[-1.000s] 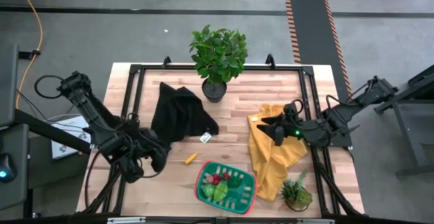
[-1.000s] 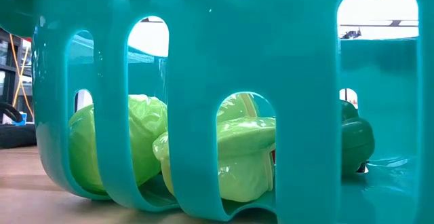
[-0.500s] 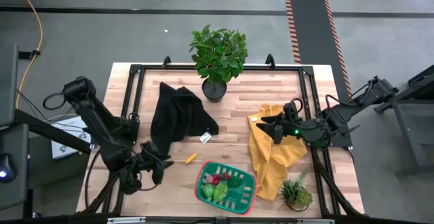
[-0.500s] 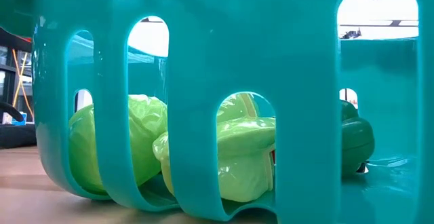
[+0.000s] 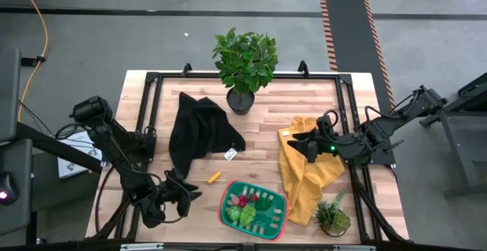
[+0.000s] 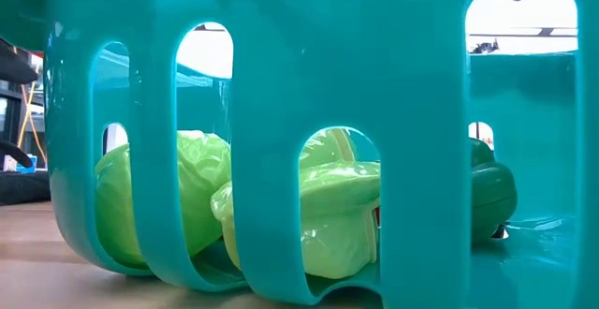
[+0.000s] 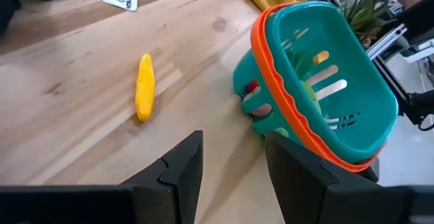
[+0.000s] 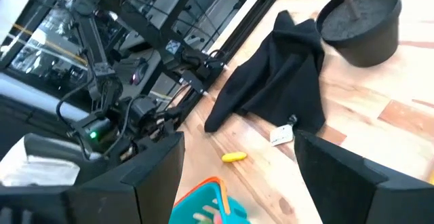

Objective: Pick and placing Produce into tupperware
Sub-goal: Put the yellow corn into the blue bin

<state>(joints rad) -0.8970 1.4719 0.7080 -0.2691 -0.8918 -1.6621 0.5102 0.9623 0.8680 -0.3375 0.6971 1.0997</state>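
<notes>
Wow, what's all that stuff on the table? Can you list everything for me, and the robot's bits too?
tupperware: one, green with a red rim, near front edge of the table, centre.
produce: several pieces, lime-green, dark green and red, inside the tupperware.
yellow piece: one, small, on bare wood left of the tupperware.
black cloth: one, crumpled, centre-left.
yellow cloth: one, crumpled, right of the tupperware.
white tag: one, beside the black cloth.
large potted plant: one, green, black pot, back edge.
small potted plant: one, green, front right corner.
left gripper: open, empty, left of the tupperware.
right gripper: open, empty, over the yellow cloth.
</notes>
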